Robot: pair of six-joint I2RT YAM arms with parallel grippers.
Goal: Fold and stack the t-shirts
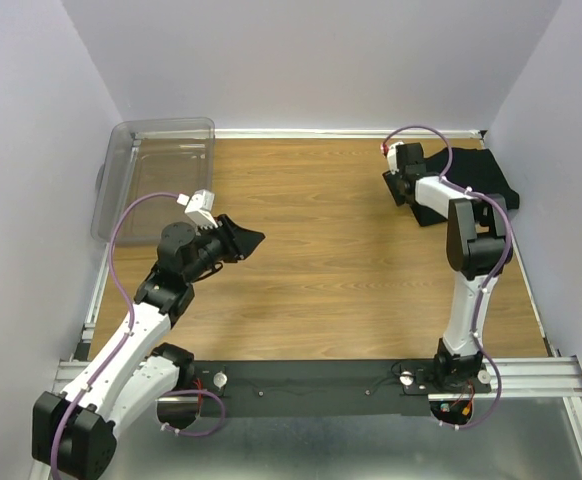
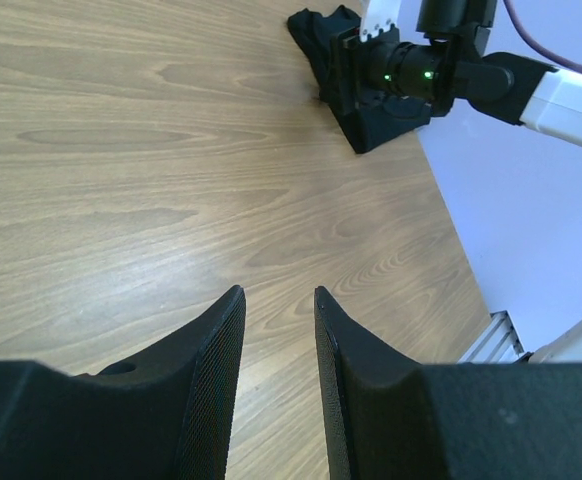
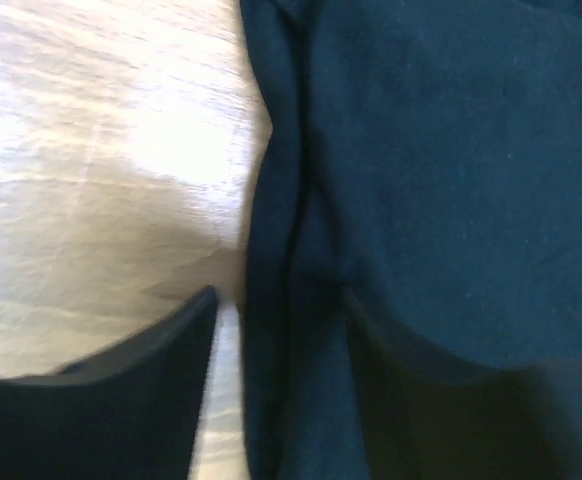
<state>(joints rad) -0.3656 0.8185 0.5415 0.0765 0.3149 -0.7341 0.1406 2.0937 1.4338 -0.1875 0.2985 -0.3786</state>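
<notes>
Soft, limp, light shirts [image 1: 486,175] at 1 o'clock; best pinched at the folded edge. Jaws apart on both: right claw [image 3: 279,300] straddles that edge, left claw [image 2: 277,292] empty.

Lighting: even and diffuse from overhead with soft shadows; right wrist view blurred, glare bleaching the tabletop [image 3: 81,150] at upper left, black t-shirts [image 3: 451,150] dim and nearly featureless; left wrist view sharp.

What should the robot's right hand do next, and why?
Probably close the right gripper on the shirt edge. Its open fingers straddle that edge, with one over the bare table. The left gripper hovers empty, away from the cloth.
</notes>
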